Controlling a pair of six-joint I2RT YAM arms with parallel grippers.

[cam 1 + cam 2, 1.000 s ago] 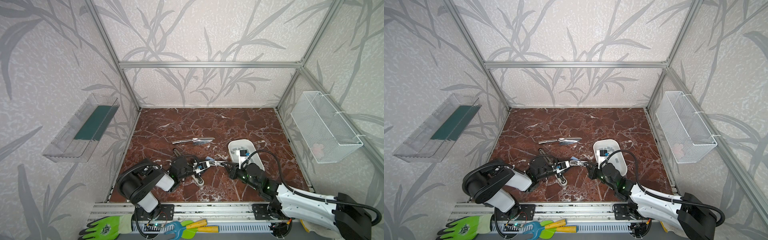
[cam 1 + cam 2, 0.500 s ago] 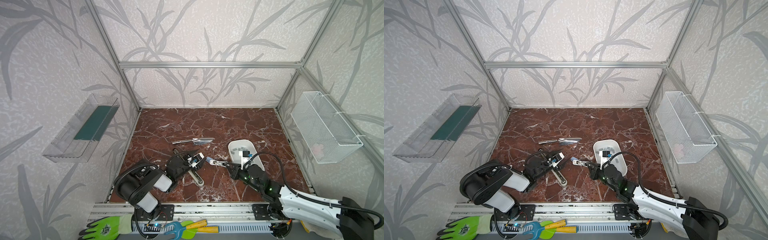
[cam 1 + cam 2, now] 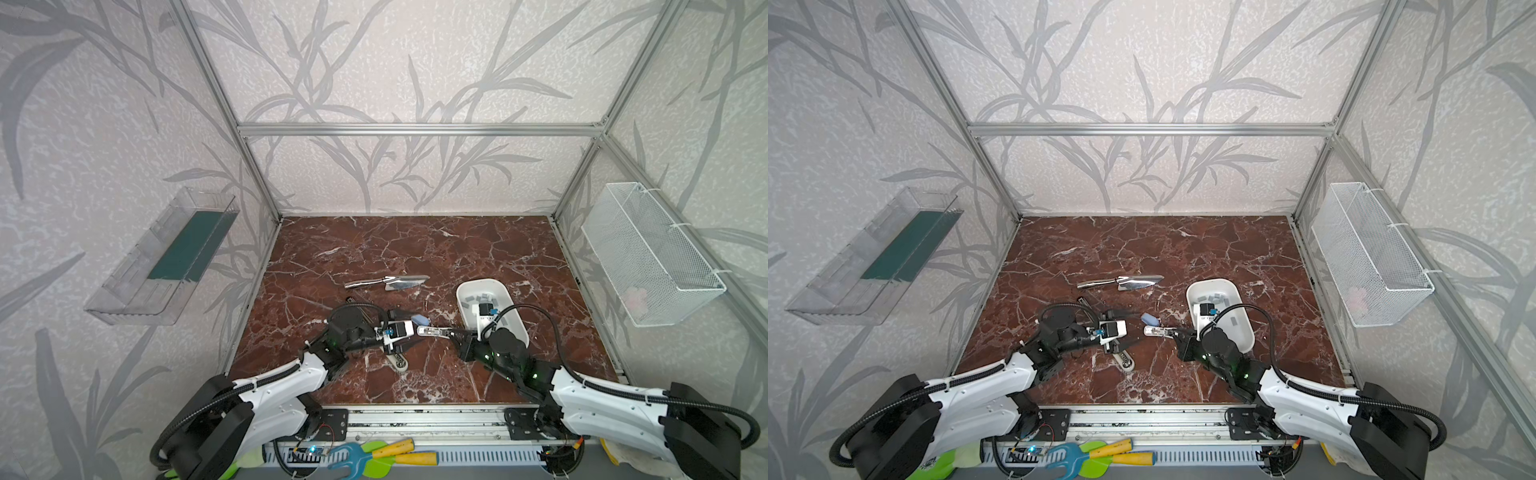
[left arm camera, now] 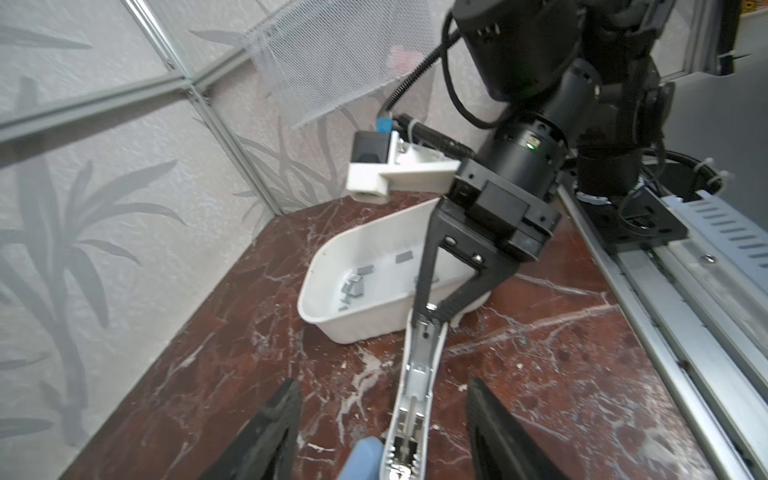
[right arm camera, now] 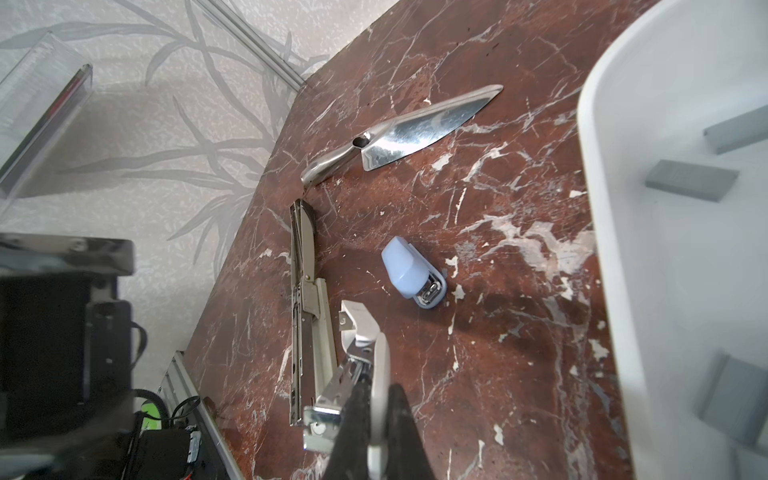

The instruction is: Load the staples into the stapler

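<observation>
The white stapler is held opened above the marble. A different, longer beige stapler rests flat on the marble. My right gripper (image 5: 376,399) is shut on the white stapler's end, also seen as the right gripper (image 3: 451,332) in a top view. My left gripper (image 4: 382,384) is open, its fingers (image 4: 274,432) standing wide on either side of the white stapler without touching it. The staples (image 4: 353,286) are grey strips lying loose in the white tray (image 4: 353,324), just behind the right gripper; more staples (image 5: 690,178) show in the right wrist view.
A small blue stapler (image 3: 420,320) lies beside the left gripper's fingers. A shiny metal trowel (image 3: 386,283) lies further back. The white tray (image 3: 461,291) sits right of centre. A wire basket (image 3: 648,257) hangs on the right wall, a clear shelf (image 3: 166,257) on the left.
My left gripper has opened and let go of the white stapler, drawn back, then come forward round its free end. The right gripper has kept its grip.
</observation>
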